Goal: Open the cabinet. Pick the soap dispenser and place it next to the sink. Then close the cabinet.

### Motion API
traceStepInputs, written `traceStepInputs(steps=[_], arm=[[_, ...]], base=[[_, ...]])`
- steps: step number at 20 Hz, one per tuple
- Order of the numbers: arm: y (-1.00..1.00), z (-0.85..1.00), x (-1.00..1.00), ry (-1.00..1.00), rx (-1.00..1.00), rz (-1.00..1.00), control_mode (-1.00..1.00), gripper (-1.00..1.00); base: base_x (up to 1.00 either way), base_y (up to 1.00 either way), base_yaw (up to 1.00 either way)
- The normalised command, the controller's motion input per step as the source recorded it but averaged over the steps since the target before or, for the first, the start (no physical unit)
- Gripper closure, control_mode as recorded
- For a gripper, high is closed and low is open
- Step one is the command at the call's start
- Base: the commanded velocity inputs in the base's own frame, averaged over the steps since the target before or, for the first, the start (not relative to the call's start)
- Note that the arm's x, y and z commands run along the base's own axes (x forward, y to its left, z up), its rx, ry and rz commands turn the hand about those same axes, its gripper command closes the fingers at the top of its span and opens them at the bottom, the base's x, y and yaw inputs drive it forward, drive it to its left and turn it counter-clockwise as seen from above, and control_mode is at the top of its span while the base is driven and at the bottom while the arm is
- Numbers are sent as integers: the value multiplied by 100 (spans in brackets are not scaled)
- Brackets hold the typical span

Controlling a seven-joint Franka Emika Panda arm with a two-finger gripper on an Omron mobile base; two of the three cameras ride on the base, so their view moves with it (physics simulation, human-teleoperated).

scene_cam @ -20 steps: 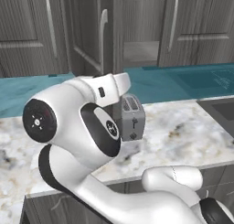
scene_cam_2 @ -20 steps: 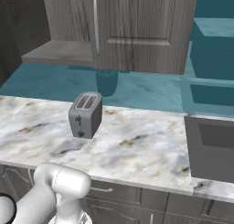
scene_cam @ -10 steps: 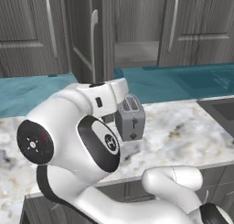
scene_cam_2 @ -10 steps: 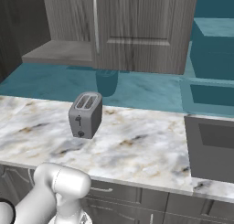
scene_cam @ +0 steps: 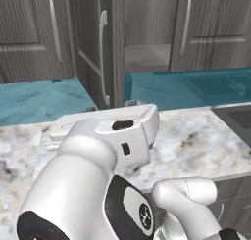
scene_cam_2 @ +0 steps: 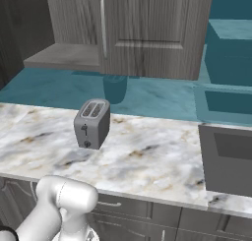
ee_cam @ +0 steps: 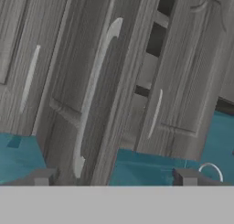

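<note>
The cabinet (scene_cam: 147, 58) has its left door (scene_cam: 90, 43) swung out towards me, its long silver handle (scene_cam: 103, 58) facing the room. The right door (scene_cam: 211, 28) is shut. In the hand view my gripper (ee_cam: 114, 179) is open. Its fingertips (ee_cam: 43, 177) stand far apart with nothing between them, a little back from the open door's handle (ee_cam: 96, 90). Bare shelves (ee_cam: 148, 67) show inside. In the right base view the cabinet's open side shows an empty shelf (scene_cam_2: 64, 55). The sink (scene_cam_2: 229, 159) lies at the counter's right end. The soap dispenser is out of view.
A grey two-slot toaster (scene_cam_2: 92, 123) stands on the marble counter (scene_cam_2: 147, 161) left of the sink. My own arm (scene_cam: 98, 156) bulks large in the left base view and hides the counter behind it. Teal backsplash (scene_cam_2: 162, 97) runs under the cabinets.
My arm has drawn back and risen towards the left base camera, now covering the toaster there. The cabinet door stays open. The right base view is unchanged.
</note>
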Motion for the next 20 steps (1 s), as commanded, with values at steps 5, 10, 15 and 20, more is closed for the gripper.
traceStepInputs(steps=[5, 10, 15, 20], arm=[[-88, 20, -38, 0, -3, 0, -100, -100], [-100, 1, -12, 0, -6, 0, -100, -100], [-100, -3, 18, 0, -4, 0, -100, -100], [-100, -14, 64, 1, 1, 4, -100, -100]], base=[[0, 0, 0], [0, 0, 0], [0, 0, 0], [0, 0, 0]])
